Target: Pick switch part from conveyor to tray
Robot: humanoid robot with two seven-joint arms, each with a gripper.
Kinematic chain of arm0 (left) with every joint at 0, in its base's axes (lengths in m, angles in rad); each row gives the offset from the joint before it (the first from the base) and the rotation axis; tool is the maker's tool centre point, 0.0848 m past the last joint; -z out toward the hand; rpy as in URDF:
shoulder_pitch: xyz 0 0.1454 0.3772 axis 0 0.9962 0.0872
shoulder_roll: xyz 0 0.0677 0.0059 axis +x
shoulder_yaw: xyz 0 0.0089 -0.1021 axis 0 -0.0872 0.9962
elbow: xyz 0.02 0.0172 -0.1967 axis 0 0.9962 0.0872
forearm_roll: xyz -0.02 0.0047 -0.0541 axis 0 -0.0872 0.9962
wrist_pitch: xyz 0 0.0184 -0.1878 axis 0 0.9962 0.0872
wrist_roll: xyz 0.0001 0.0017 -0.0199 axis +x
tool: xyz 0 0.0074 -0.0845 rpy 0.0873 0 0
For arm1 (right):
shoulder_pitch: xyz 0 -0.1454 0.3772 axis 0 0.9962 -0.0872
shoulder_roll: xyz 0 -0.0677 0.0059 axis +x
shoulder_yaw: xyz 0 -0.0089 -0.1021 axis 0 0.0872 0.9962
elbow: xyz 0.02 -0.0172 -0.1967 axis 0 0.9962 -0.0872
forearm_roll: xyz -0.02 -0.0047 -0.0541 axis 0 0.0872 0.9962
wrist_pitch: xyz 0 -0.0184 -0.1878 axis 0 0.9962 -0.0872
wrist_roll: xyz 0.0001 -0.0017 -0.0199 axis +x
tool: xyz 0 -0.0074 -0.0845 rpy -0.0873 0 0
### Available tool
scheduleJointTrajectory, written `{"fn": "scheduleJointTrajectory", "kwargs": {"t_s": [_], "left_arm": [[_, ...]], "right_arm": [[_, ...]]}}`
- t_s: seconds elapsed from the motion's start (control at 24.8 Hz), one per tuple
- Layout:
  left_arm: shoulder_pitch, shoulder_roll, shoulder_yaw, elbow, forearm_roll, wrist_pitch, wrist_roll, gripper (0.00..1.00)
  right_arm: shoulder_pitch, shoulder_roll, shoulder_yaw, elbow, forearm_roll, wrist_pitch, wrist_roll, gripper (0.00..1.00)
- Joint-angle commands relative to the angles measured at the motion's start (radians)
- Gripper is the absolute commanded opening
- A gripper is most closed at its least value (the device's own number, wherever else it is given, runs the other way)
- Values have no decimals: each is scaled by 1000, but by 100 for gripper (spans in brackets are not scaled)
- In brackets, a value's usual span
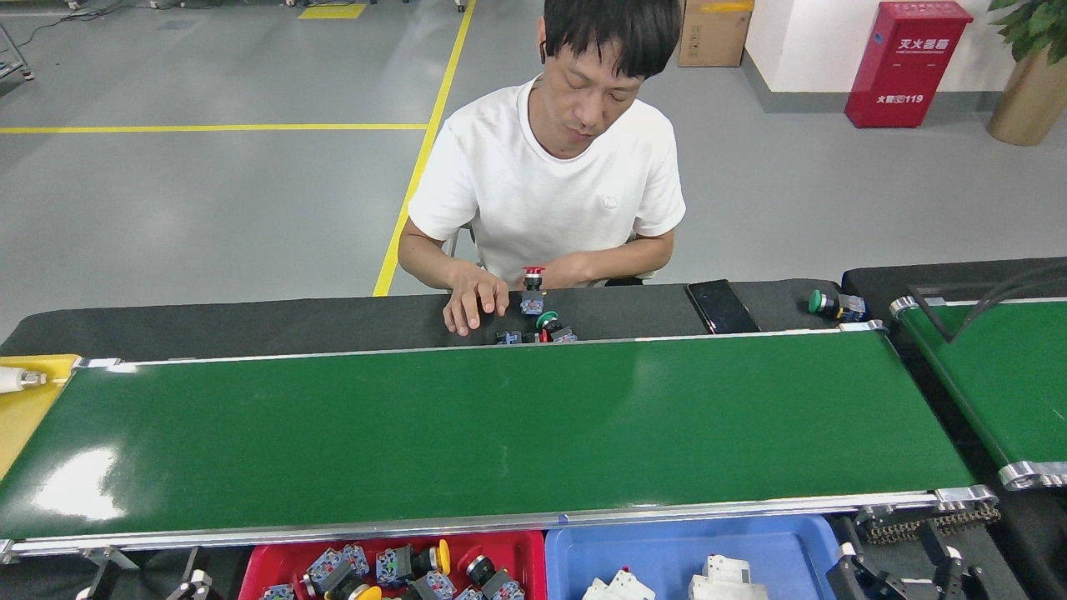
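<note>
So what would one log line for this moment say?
conveyor: no part on belt | person's hand: on black table by switch parts | red bin: holds switch parts | claws: unclear

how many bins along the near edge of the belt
2: a red bin left of centre with switch parts, and a blue bin right of it. Both are cut off by the frame.
</note>
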Motion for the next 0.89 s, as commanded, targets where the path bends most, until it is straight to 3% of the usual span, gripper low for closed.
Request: {"fn": "scheduleJointTrajectory", "kwargs": {"t_s": [0.0, 0.16, 0.85], "left_arm": [[-8, -7, -10, -21, -30, 16, 3, 100], [-10, -50, -12, -40, -65, 2, 3, 100], [-16, -53, -10, -37, -78, -2, 6, 100]], "right_arm": [[4, -3, -16, -15, -4, -7, -13, 99], [6, -3, -18, -15, -4, -23, -16, 99], [1, -2, -18, -15, -4, -85, -7, 99]]}}
